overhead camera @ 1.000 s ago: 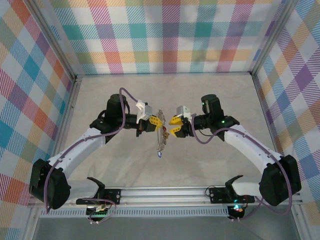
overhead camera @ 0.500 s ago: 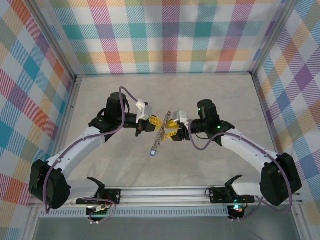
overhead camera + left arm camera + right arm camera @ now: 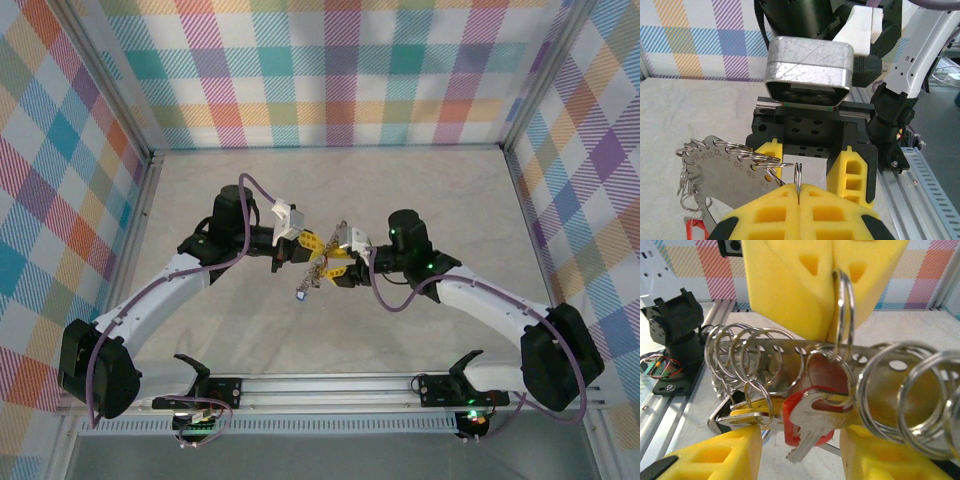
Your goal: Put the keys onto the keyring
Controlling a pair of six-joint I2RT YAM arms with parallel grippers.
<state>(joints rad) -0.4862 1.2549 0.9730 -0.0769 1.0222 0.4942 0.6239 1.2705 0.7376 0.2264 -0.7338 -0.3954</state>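
The pale, marbled table (image 3: 430, 200) lies between plaid walls. The white-and-black left arm (image 3: 160, 290) reaches in from 8 o'clock and the matching right arm (image 3: 490, 300) from 4 o'clock. They meet nose to nose near the table's centre.

The left gripper (image 3: 798, 195) has its yellow foam fingers pressed flat together, pinching a small wire split ring (image 3: 798, 172) that stands upright out of the seam. The right gripper (image 3: 801, 440) faces it with its yellow fingers spread. They stand at 7 and 5 o'clock in its wrist view, with the hanging keys in the gap between them.

The keyring (image 3: 725, 167), a flat grey metal hoop punched with holes and stamped with numbers, hangs in the air between the two grippers, threaded with many small wire loops. Below it dangle a silver key (image 3: 807, 422) with a red plastic tag (image 3: 822, 377) and, at 9 o'clock from that, a yellow tag (image 3: 747, 412). From overhead, a blue tag (image 3: 301, 295) hangs at 7 o'clock of the meeting point.
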